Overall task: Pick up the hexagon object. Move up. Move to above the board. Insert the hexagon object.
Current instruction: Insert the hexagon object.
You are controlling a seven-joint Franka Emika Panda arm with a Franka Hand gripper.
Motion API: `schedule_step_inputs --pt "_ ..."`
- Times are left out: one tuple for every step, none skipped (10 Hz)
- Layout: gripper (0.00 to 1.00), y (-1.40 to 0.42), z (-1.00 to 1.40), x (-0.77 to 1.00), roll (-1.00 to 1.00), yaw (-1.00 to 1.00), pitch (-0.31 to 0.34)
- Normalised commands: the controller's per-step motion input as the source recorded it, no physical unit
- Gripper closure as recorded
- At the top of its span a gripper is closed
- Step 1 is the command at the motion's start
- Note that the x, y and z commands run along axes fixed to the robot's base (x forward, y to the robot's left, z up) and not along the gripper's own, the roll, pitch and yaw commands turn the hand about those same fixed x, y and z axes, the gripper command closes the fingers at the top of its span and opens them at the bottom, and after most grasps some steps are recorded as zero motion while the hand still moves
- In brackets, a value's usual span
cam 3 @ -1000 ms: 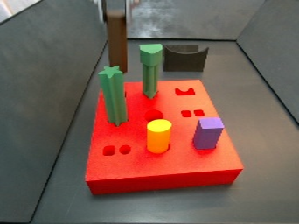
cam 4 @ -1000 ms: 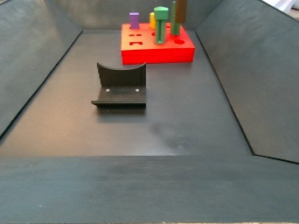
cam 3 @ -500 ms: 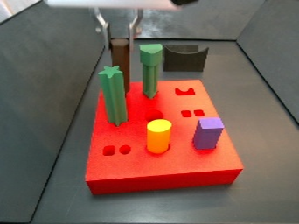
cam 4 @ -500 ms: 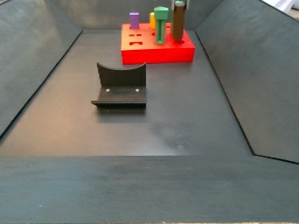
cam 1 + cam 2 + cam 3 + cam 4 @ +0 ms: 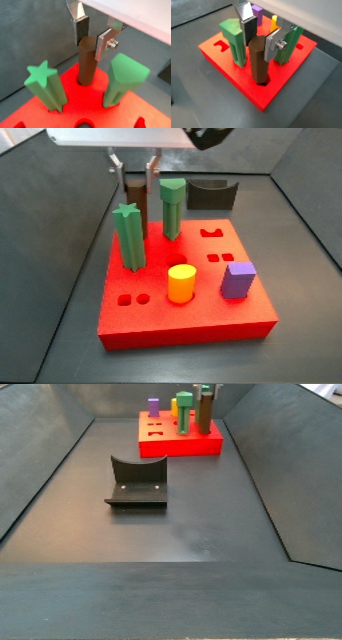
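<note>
Dark-brown and slim, the tall hexagon object (image 5: 86,62) stands with its foot down in a hole of the flat red square board (image 5: 133,107) in a wrist view, and the gripper (image 5: 92,36) straddles its top, silver finger plates just beside its faces. Whether the pads press on it or have let go, I cannot tell from here. A green star-topped post (image 5: 45,85) rises at the lower left, a second green post (image 5: 124,79) at the right.

The other wrist picture puts the brown post at centre frame, its base sunk near the board's lower corner; a finger (image 5: 273,44) lies against its upper right side, the other plate above it. A thin gap may show there, but it is not clear.

In a side view the gripper hangs at top centre, the brown post between the plates, behind the star post. A yellow cylinder (image 5: 182,283) and purple block (image 5: 239,279) sit lower right.

The far side view shows the dark fixture (image 5: 136,482) mid-floor, the board up top.

The risk, as I judge it: lifting away while a pad drags could pull the post back out, or tilt it into the neighbouring green posts.
</note>
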Motion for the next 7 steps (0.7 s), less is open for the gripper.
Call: schedule_step_inputs --pt "1.0 -0.03 -0.16 -0.05 0.0 0.01 -0.041" --pt "1.0 -0.08 -0.51 -0.04 0.0 -0.12 -0.131" --pt "1.0 -0.13 -0.69 0.05 -0.03 -0.75 -0.203" --pt "1.0 0.0 -0.4 0.17 -0.05 -0.68 -0.194" --pt "1.0 0.0 0.0 0.0 0.0 0.0 -0.004" --pt "1.0 0.0 -0.01 0.0 0.0 0.0 -0.026" --pt "1.0 0.0 -0.04 -0.04 0.0 0.0 -0.01"
